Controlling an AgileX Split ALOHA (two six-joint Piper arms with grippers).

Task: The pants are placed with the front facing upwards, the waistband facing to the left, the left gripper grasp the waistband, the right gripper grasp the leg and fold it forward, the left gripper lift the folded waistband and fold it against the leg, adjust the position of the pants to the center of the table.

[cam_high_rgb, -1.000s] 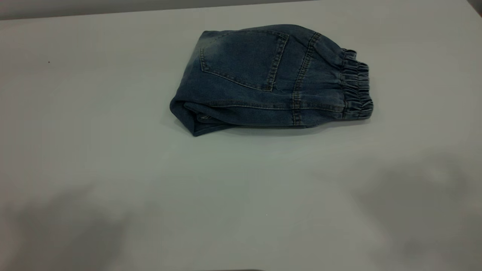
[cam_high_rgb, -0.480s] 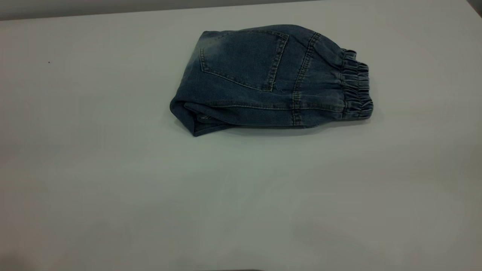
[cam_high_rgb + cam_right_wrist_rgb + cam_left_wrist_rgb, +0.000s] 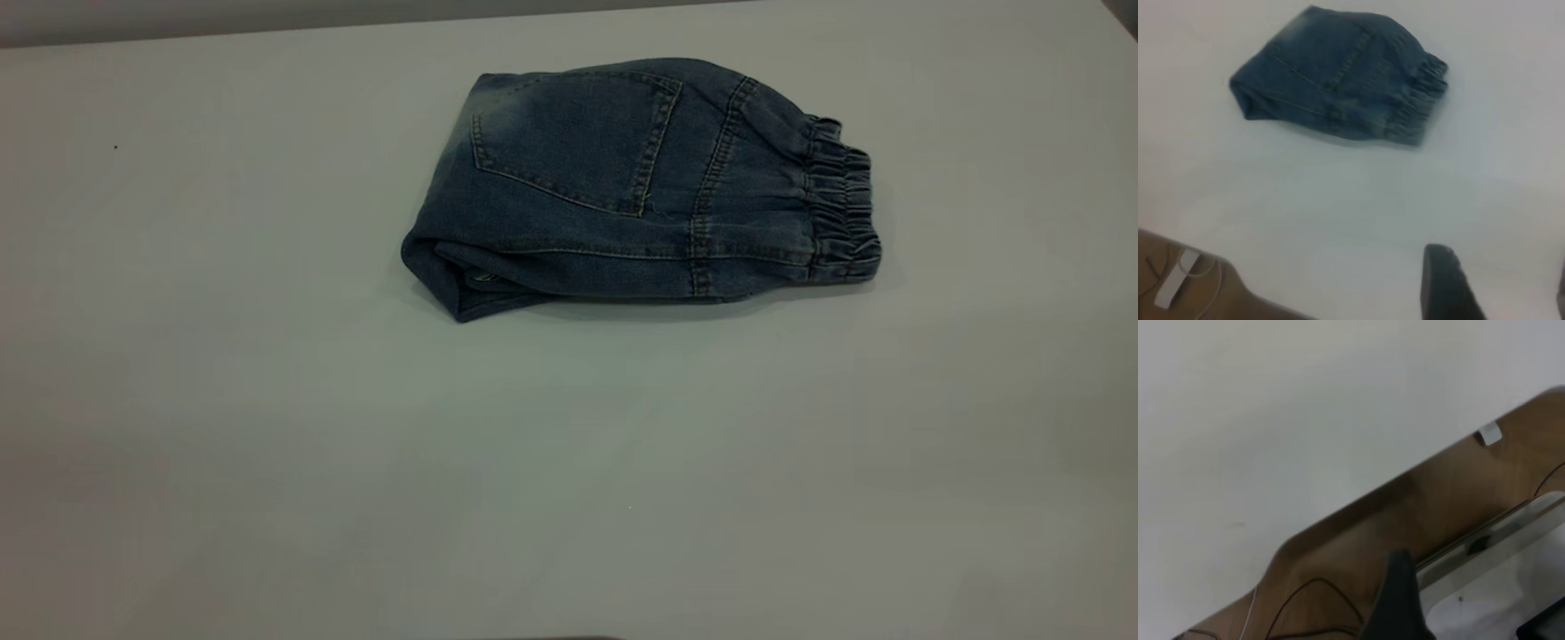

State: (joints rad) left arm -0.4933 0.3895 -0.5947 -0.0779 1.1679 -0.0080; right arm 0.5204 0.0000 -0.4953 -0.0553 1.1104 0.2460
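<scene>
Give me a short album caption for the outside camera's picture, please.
Folded blue denim pants lie on a white table, back pocket up, ruffled waistband at the right; no robot arm in sight.

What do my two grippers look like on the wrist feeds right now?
Little shows. The left gripper appears as one dark, matte black finger tapering to a rounded tip. The right gripper shows a similar black, blunt-tipped finger, plus a dark sliver at the frame edge. No markings or gripper cables are visible.
</scene>
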